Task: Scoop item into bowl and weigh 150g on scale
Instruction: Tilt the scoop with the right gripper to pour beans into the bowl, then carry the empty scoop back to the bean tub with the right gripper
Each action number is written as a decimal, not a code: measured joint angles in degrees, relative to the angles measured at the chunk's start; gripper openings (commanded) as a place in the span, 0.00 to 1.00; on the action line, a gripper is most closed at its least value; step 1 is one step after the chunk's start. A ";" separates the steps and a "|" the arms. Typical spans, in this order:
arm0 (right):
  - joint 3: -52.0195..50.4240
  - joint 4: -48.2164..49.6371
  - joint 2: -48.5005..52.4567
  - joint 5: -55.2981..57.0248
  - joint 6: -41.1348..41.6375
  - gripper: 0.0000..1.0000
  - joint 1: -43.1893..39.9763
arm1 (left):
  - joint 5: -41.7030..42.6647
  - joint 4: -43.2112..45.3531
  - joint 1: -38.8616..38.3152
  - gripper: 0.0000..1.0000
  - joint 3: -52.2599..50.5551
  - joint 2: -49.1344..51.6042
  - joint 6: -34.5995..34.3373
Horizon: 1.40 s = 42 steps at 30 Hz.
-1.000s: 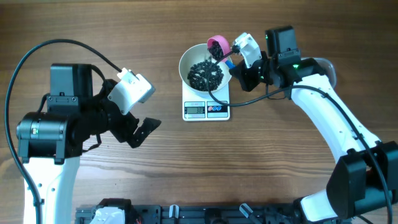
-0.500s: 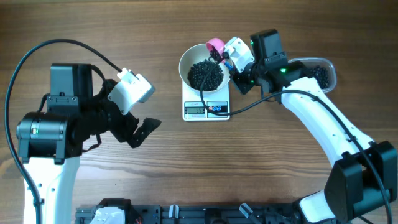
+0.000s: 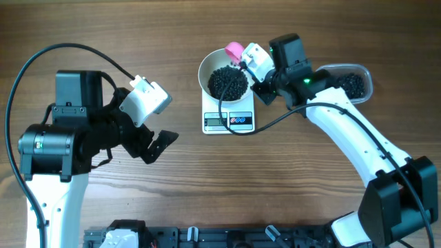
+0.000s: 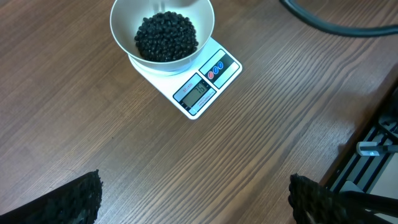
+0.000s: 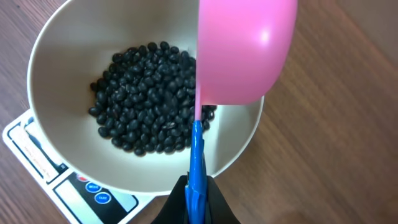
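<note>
We see brown wooden counter (image 3: 296,200) across the whole frame. At left centre the left tool (image 3: 157,145) hangs with its fingers wide apart and empty, bare wood around it. At upper centre the white bowl (image 3: 204,69) sits on the scale (image 3: 227,122), with black beans (image 3: 227,81) heaped inside. Over its upper right rim the right tool (image 5: 196,202) is clamped on the blue handle of a pink scoop (image 3: 235,49). A clear tub (image 3: 367,77) lies at upper right.
</note>
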 measured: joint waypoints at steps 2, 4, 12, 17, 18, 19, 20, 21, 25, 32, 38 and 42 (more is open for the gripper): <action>0.00 0.00 0.00 0.79 -0.72 0.04 0.44 | 0.00 0.00 0.00 1.00 0.00 0.00 0.00; 0.00 0.07 0.00 1.33 -1.11 0.04 0.70 | 0.00 0.00 0.00 1.00 0.00 0.00 0.00; 0.00 0.94 -1.29 2.10 0.20 0.05 0.72 | 0.00 -0.02 0.00 1.00 0.00 0.00 0.00; 0.00 3.65 -5.22 2.27 6.36 0.04 -0.13 | 0.00 0.00 0.00 1.00 0.00 0.00 0.00; 0.00 3.50 -6.34 2.27 7.85 0.04 -0.70 | 0.00 0.00 0.00 1.00 0.00 0.00 0.00; 0.00 3.04 -7.52 2.27 9.44 0.04 -1.51 | 0.00 0.00 0.00 1.00 0.00 0.00 0.00; 0.00 2.12 -8.68 2.29 10.99 0.04 -2.49 | 0.00 -0.02 0.00 1.00 0.00 0.00 0.00; 0.02 0.04 -10.56 2.49 13.66 0.04 -4.42 | 0.00 0.00 0.00 1.00 0.00 0.00 0.00; 0.11 -6.56 -13.38 2.73 18.60 0.04 -9.03 | 0.00 0.00 0.00 1.00 0.00 0.00 0.00; 0.13 -19.87 -15.54 4.09 22.40 0.04 -17.79 | -0.02 0.00 0.00 1.00 0.00 0.00 0.00; 0.11 -27.28 -15.30 8.92 22.03 0.04 -23.30 | 0.00 -0.02 0.00 1.00 0.00 0.00 0.00; 0.11 -27.41 -13.57 12.61 21.44 0.04 -24.26 | 0.00 -0.02 0.00 1.00 0.00 0.00 0.00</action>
